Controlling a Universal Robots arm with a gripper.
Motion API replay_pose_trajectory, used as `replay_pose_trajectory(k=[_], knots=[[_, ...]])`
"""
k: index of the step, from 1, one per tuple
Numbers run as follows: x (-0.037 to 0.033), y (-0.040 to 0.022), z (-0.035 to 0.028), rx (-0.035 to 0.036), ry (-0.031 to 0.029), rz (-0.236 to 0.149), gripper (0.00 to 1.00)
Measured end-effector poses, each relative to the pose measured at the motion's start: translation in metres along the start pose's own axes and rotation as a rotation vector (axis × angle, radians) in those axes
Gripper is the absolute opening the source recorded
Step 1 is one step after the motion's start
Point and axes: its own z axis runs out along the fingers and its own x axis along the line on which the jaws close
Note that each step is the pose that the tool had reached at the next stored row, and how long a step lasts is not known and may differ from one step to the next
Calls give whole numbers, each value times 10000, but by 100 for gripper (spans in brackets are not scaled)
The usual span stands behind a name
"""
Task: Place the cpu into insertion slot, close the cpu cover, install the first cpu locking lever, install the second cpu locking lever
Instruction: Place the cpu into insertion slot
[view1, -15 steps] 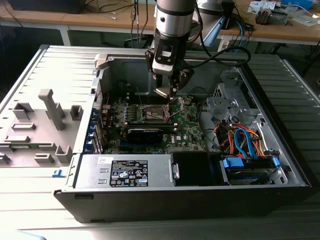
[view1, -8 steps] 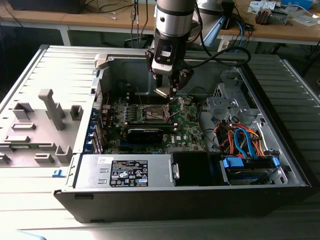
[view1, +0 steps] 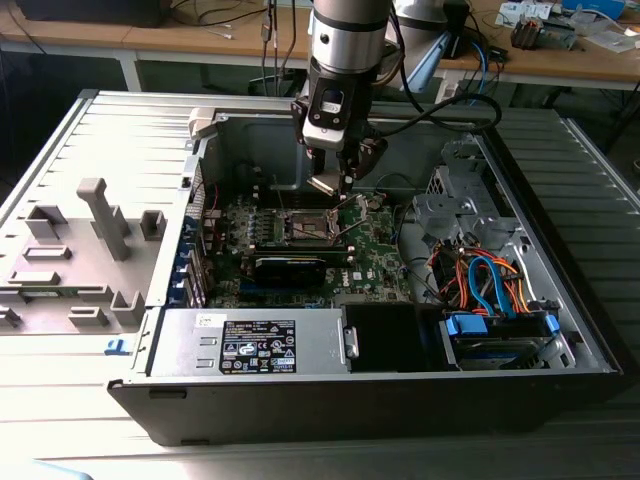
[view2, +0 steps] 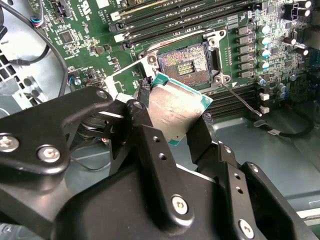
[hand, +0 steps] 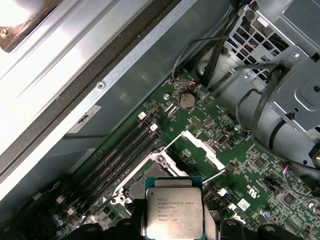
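My gripper (view1: 331, 180) hangs inside the open computer case, shut on the cpu (view1: 325, 184). The cpu (view2: 175, 107) is a silver-topped square chip with a green edge, tilted between the black fingers (view2: 143, 100), and it hovers just above and beside the insertion slot (view2: 187, 62). The slot's dark centre with gold contacts lies bare. The cpu cover (hand: 202, 146) stands swung open next to the socket. A thin locking lever (view2: 242, 102) sticks out, raised, by the socket's corner. In the first wrist view the cpu (hand: 174, 212) hides part of the insertion slot (hand: 136, 188).
Long black memory slots (view2: 165, 20) flank the socket. A black card (view1: 290, 265) sits in front of it. A power supply (view1: 250, 345) and a drive bay with orange and blue cables (view1: 490, 285) line the case's near side. A grey fixture plate (view1: 90, 240) lies at the exterior view's left.
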Motion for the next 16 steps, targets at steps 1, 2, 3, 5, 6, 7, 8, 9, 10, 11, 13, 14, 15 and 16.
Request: replay_pose_trajectory(k=[1, 2, 3, 5, 6, 7, 8, 9, 10, 11, 13, 14, 15, 16], knots=[[0, 0, 0, 0, 0, 9, 55], [0, 0, 0, -1, -1, 19, 55], [0, 0, 0, -1, 0, 27, 55], [0, 0, 0, -1, -1, 47, 55], [0, 0, 0, -1, -1, 55, 55], [0, 0, 0, -1, -2, 64, 55], [0, 0, 0, -1, -1, 72, 55], [0, 0, 0, -1, -1, 81, 55], [0, 0, 0, -2, -2, 98, 55], [0, 0, 0, -2, -2, 111, 55], [0, 0, 0, -2, -2, 132, 55], [0, 0, 0, -3, -3, 141, 55], [0, 0, 1, -3, -3, 160, 55], [0, 0, 1, -3, -3, 170, 55]])
